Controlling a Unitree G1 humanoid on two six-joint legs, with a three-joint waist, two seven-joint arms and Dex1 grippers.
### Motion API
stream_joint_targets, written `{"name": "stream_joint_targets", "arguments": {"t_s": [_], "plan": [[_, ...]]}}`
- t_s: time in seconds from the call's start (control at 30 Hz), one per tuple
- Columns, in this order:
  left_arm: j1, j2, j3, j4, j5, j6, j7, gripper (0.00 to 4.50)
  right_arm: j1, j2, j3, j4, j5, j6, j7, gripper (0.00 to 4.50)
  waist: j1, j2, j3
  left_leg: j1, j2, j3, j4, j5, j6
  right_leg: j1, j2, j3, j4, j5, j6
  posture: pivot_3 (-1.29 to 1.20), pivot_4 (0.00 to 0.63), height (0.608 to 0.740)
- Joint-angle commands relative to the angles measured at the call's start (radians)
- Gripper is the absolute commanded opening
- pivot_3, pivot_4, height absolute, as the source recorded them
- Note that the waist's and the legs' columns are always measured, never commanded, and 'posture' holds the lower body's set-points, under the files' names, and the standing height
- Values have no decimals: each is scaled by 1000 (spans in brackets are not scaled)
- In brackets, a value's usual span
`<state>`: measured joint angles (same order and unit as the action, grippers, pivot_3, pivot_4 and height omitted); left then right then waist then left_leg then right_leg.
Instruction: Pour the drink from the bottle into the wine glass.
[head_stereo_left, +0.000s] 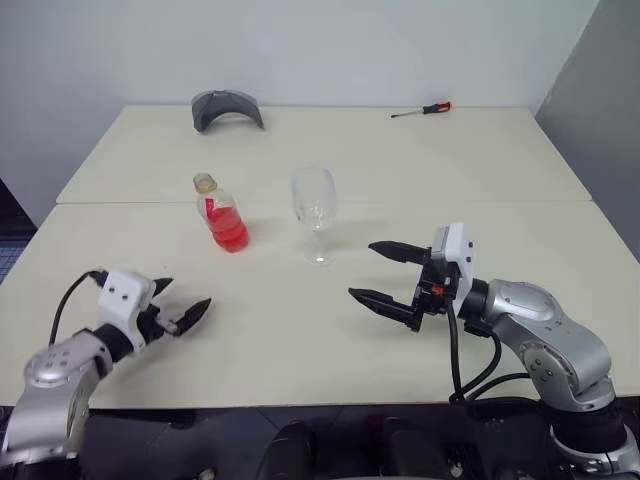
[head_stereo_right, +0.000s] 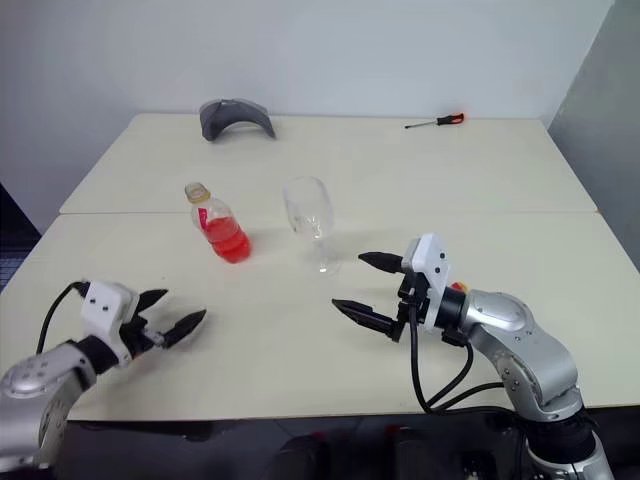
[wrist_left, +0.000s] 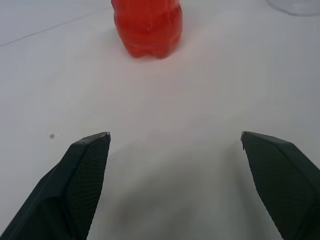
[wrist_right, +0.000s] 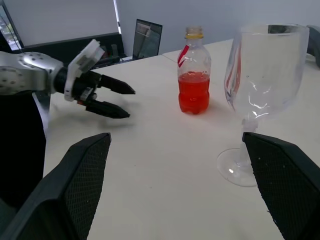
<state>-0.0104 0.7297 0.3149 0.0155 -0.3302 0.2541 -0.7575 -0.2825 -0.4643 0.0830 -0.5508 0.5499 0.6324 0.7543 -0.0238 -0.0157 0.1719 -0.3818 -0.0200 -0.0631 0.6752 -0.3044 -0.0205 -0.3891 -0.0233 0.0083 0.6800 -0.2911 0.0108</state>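
My left gripper (head_stereo_left: 178, 305) hangs just above the tabletop with its two black, wedge-shaped fingers (wrist_left: 87, 170) spread wide and nothing between them; their inner faces carry a fine cross-hatched grip texture. My right gripper (head_stereo_left: 385, 272) is likewise splayed open and empty, its tapered fingers pointing across toward my left side, with a white block housing behind them and a black cable looping down from the silver wrist. Ahead of my left gripper, well apart from it, stands the bottle (head_stereo_left: 221, 213), small, clear plastic, round-bodied, with a yellowish neck and a narrow red-and-white label strip. The drink (head_stereo_left: 230, 231) fills its lower half, a translucent red-orange. Near the bottle, toward my right, stands the wine glass (head_stereo_left: 315, 210), clear, tulip-bowled on a thin stem and round foot, upright and empty. Both rest on the matte cream table (head_stereo_left: 480, 180). At its far edge lie a curved grey shell-like piece (head_stereo_left: 227, 108) and a screwdriver (head_stereo_left: 422, 110) with a red-and-black handle.
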Motion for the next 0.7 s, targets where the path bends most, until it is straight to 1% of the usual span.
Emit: {"name": "stream_joint_targets", "arguments": {"t_s": [0.03, 0.17, 0.3, 0.6, 0.7], "plan": [[-64, 19, -27, 6, 17, -25, -21, 4500, -14, -2, 1, -33, 16, -14, -3, 4487, -2, 0, 0, 0, 0, 0, 0, 0, 0, 0, 0, 1, 0, 0, 0, 0, 150, 740], [-141, -7, -65, 27, 36, -38, -8, 4500, -24, 6, 5, -31, 12, -19, -18, 4487, -4, 0, 0, 0, 0, 1, 0, 0, 0, 0, 0, 1, 0, 0, 0, 0, 150, 740], [-176, -29, -77, 32, 46, -46, 9, 4500, -28, 7, 6, -34, 18, -15, -25, 4487, -3, 0, 0, 0, 0, 0, 0, 0, 0, 0, 0, 1, 0, 0, 0, 0, 150, 740], [-180, -49, -62, 37, 74, -92, 73, 4500, -31, 6, 12, -29, 15, -23, -29, 4487, -3, 0, 0, 0, 0, 0, 0, 0, 0, 0, 0, 1, 0, 0, 0, 0, 150, 740], [-177, -83, -38, 30, 52, -74, 127, 4500, -31, 2, 14, -17, 5, -34, -23, 4487, -3, 0, 0, 0, 0, 0, 0, 0, 0, 0, 0, 1, 0, 0, 0, 0, 150, 740]]}}
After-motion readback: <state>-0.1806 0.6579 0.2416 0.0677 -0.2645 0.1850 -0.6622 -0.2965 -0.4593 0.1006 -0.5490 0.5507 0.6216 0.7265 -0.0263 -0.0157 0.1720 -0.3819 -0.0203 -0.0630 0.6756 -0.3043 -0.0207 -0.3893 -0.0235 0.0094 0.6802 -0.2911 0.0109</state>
